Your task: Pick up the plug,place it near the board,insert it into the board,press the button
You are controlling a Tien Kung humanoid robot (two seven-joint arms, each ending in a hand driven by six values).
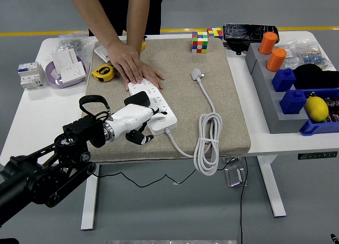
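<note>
The white power strip (pixel 157 110) lies on the beige mat (pixel 233 101), and its cable runs to a coil (pixel 208 141) near the mat's front edge. The white plug (pixel 197 73) lies loose on the mat, right of the strip and unplugged. A person's hand (pixel 133 67) presses flat on the strip's far end. My left hand (pixel 140 122), white with black fingertips, sits at the strip's near-left edge. Its thumb hangs low and one fingertip (pixel 157 111) rests on the strip's top. The other fingers hang loosely curled and hold nothing.
A yellow tape measure (pixel 103 72) and a purple dish with a white socket (pixel 66 69) lie to the left. A colour cube (pixel 199 42) stands at the mat's far edge. Grey and blue bins with orange cylinders (pixel 273 51) and a yellow lemon (pixel 317 108) fill the right.
</note>
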